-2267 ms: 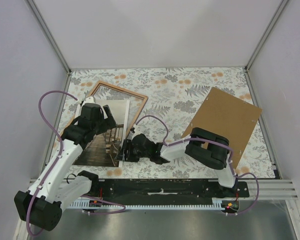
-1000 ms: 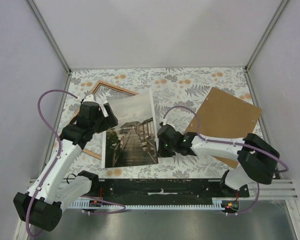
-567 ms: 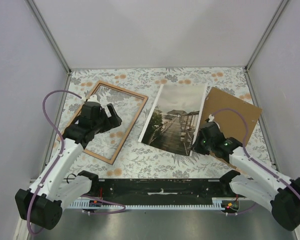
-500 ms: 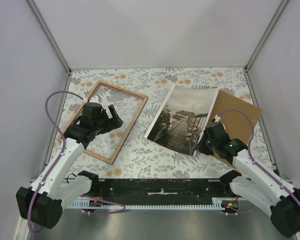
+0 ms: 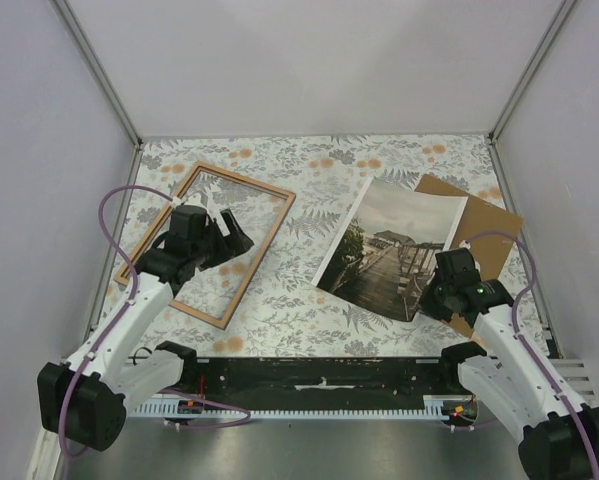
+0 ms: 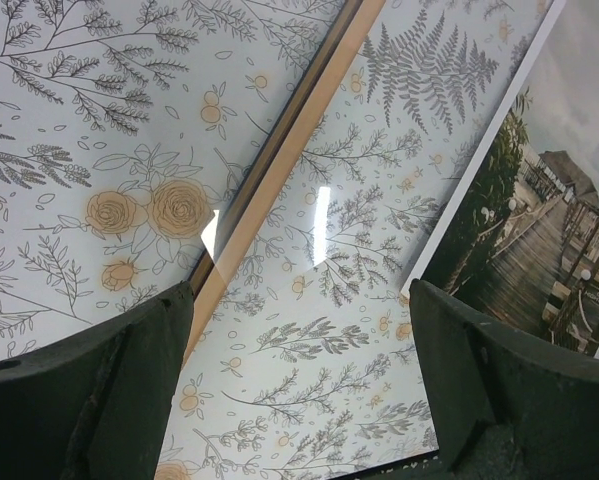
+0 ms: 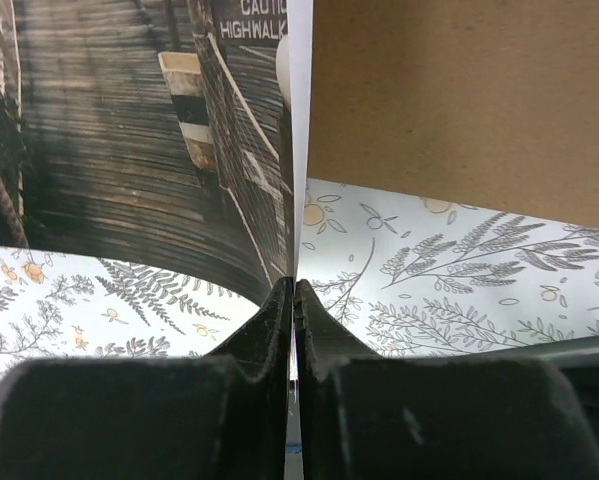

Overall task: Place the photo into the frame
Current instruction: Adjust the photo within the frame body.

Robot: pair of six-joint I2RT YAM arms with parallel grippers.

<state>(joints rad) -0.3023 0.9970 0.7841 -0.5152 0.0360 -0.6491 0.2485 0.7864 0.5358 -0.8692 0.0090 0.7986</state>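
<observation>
Photo (image 7: 109, 150) in right pincer (image 7: 294, 285), sign text (image 7: 249, 30) "CAUTI", "HIGHWAL".

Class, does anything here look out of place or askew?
The photo sits tilted on the right, overlapping the backing board, well apart from the frame on the left; the right gripper pinches its edge.

Frame (image 6: 279, 170): we log one light wood rail, running diagonally, flat on the cloth.
Cloth (image 6: 379, 130): fern and orange-flower print, either side of the rail.
Photo (image 6: 539, 230): pier print at the right edge, apart from the rail.
Left gripper (image 6: 299, 400): dark fingers (image 6: 89, 390) spread wide.
</observation>
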